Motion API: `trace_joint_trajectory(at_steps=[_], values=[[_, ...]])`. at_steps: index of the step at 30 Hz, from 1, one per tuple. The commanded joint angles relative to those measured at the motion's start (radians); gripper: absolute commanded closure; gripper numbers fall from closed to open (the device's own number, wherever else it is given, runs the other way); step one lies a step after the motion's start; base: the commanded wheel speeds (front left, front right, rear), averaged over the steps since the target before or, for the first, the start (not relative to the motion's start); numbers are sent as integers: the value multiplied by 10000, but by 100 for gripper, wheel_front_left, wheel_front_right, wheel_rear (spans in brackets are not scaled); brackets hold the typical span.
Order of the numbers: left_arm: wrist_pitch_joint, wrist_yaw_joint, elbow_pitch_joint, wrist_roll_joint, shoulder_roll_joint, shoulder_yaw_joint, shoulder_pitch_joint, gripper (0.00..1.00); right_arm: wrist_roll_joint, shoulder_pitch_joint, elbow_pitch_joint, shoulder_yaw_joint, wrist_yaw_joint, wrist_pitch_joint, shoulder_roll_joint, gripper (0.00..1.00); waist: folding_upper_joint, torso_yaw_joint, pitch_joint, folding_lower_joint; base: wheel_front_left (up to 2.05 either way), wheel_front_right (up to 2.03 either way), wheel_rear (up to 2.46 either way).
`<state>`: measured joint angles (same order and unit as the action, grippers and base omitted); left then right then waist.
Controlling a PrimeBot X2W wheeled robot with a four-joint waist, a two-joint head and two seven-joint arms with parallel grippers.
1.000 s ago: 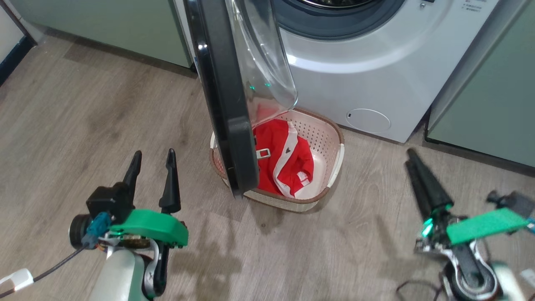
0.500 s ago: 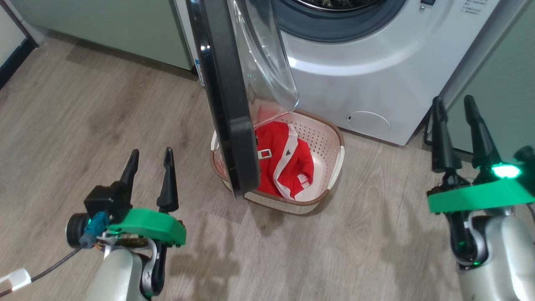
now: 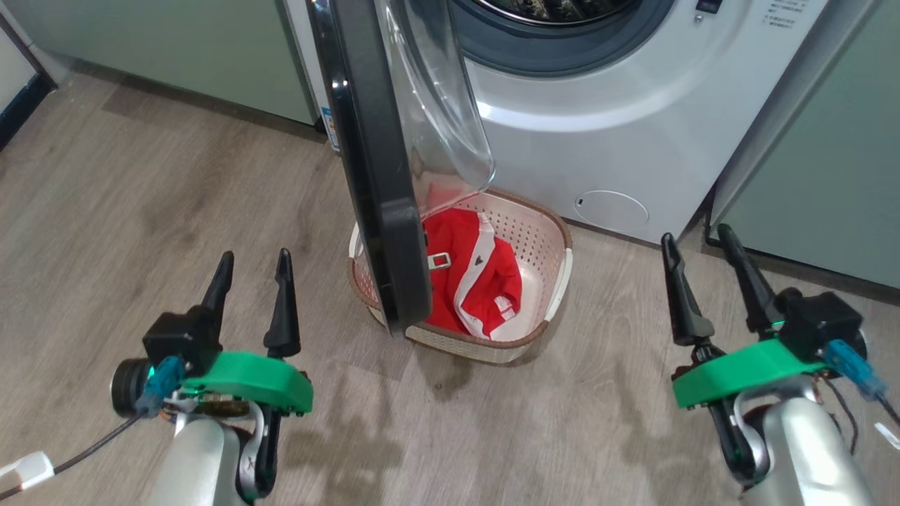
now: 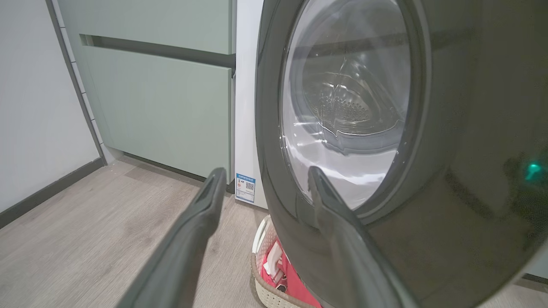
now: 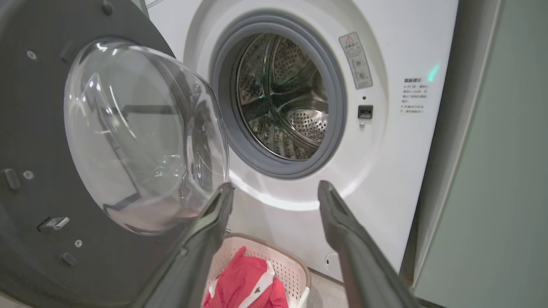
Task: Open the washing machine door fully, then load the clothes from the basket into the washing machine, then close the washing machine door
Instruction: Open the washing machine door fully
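Red clothes (image 3: 470, 281) with white stripes, their number impossible to count, lie heaped in one cream perforated basket (image 3: 560, 270) on the wood-look floor (image 3: 140, 183). It sits just in front of one white washing machine (image 3: 605, 133) flanked by two pale green cabinets (image 3: 176, 49). The single washing machine door (image 3: 369, 176) stands swung out over the basket's left side, exposing the steel drum. Two grippers hover either side of the basket, the left gripper (image 3: 254, 255) and the right gripper (image 3: 695, 234), each with two dark fingers spread and empty.
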<state>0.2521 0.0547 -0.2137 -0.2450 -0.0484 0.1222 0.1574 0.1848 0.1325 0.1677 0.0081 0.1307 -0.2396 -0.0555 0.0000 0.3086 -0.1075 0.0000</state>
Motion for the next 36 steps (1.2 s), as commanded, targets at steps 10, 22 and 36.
trace_joint_trajectory(at_steps=[10,22,36], values=[[97,-52,297,154,-155,-226,118,0,-49,916,529,396,0,-192,51,0,0,32,-2,0,0,0,0],[97,-43,253,148,-155,-137,60,0,-102,956,769,380,0,-217,52,0,0,64,61,0,0,0,0],[97,12,674,274,-247,-310,427,100,-43,924,795,363,0,-221,52,0,0,93,-17,0,0,0,0]])
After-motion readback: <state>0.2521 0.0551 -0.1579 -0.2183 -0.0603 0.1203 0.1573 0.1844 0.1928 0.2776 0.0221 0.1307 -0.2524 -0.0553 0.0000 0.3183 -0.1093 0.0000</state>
